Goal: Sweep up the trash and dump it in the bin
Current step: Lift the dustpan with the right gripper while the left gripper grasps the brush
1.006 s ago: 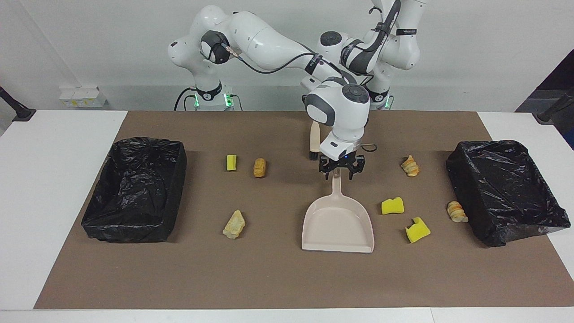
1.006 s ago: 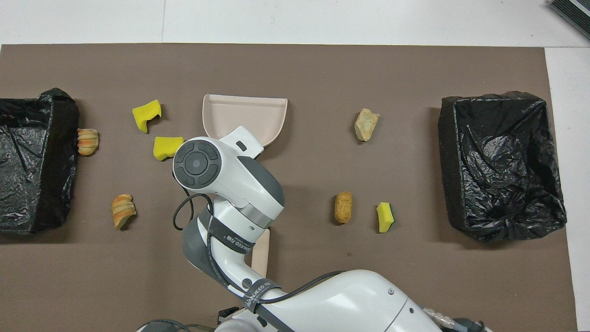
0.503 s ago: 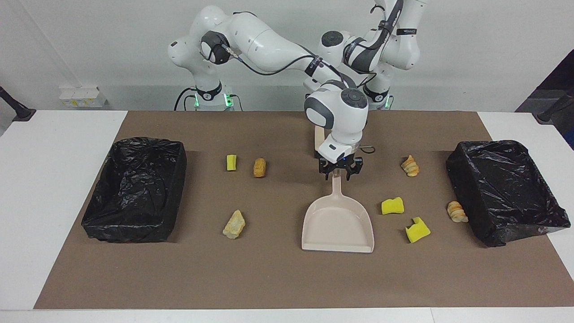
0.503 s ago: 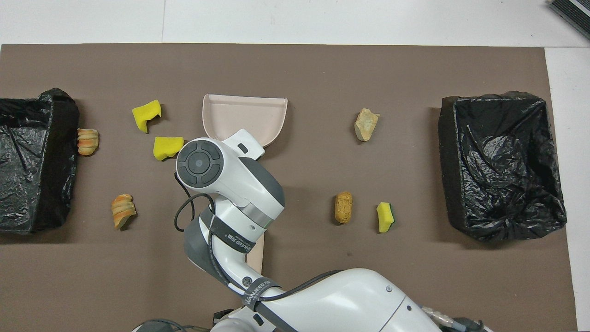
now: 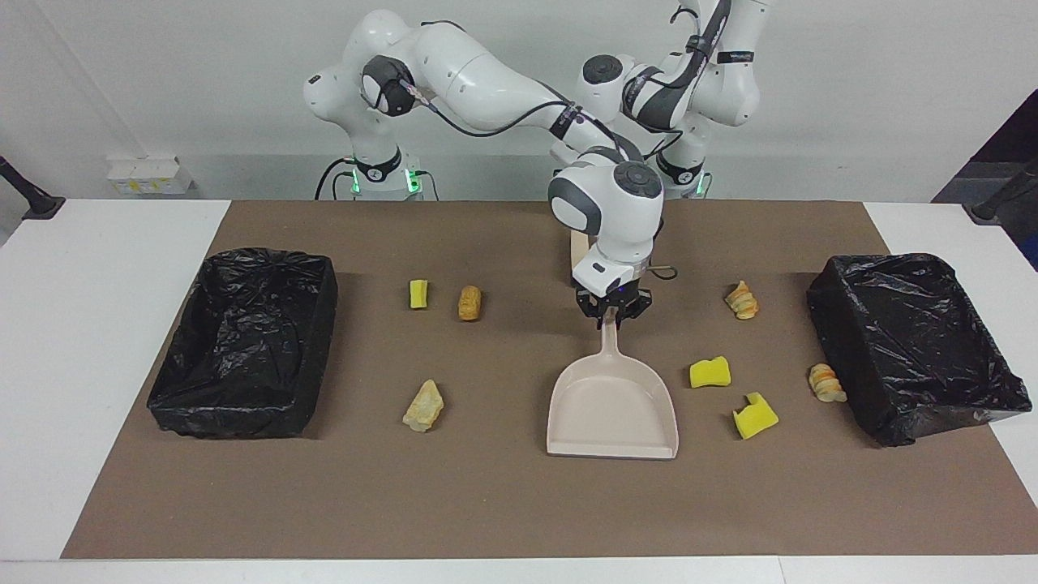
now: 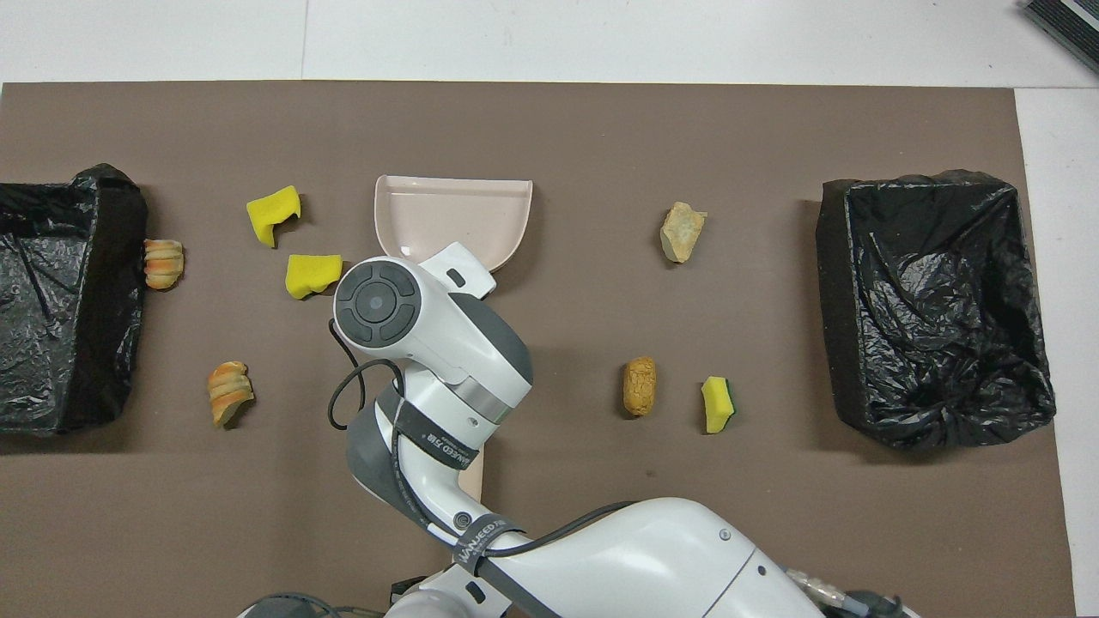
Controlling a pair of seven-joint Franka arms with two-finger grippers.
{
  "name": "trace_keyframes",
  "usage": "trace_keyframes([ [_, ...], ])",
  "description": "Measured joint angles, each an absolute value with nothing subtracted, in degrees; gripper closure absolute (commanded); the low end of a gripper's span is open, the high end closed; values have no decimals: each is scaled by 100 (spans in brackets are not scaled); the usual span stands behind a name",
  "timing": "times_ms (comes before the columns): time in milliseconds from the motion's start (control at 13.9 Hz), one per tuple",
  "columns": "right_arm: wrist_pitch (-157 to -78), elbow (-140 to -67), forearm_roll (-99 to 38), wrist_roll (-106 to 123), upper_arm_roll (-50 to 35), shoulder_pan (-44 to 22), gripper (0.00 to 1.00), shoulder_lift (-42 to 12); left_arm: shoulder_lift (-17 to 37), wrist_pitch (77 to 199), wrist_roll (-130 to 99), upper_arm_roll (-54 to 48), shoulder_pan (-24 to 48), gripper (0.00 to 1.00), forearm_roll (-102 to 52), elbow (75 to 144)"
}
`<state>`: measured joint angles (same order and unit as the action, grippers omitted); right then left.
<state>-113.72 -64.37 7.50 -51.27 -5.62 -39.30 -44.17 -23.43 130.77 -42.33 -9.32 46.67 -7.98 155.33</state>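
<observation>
The beige dustpan (image 5: 612, 405) lies flat mid-mat, its handle pointing toward the robots. My right gripper (image 5: 612, 313) is down at the handle's end and shut on it; in the overhead view the wrist hides this grip. Several trash pieces lie scattered: yellow sponge chunks (image 5: 709, 372) (image 5: 755, 415) and striped bread lumps (image 5: 741, 300) (image 5: 826, 383) toward the left arm's end, and a small sponge (image 5: 418, 294), a brown lump (image 5: 469, 302) and a tan lump (image 5: 424, 406) toward the right arm's end. The left arm holds the brush, its gripper hidden.
A black-lined bin (image 5: 235, 414) stands at the right arm's end of the mat and another bin (image 5: 916, 426) at the left arm's end. The beige brush (image 6: 475, 468) is held in my left gripper, nearer to the robots than the dustpan, mostly under my right arm.
My right gripper's fingers have closed in on the dustpan handle, and the wrist has dipped slightly. The dustpan has barely shifted. The trash has not moved.
</observation>
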Motion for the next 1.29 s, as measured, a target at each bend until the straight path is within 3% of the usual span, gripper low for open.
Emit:
trace_keyframes([
  [359, -11314, -6491, 747, -4620, -561, -3674, 100, -3902, -2373, 12164, -4195, -920, 4207, 100, -704, 15172],
  [646, -11276, -7021, 744, -3379, -561, -3465, 100, -3314, -2441, 11232, -4169, -896, 3513, 100, -381, 14911],
  [934, -11269, -7667, 730, -1824, -563, -3358, 100, -2851, -2533, 10627, -4346, -894, 2477, 100, 127, 14681],
  [1293, -11222, -7890, 729, 88, -560, -3237, 100, -2789, -2339, 10513, -4159, -895, 1028, 100, 1128, 14148],
])
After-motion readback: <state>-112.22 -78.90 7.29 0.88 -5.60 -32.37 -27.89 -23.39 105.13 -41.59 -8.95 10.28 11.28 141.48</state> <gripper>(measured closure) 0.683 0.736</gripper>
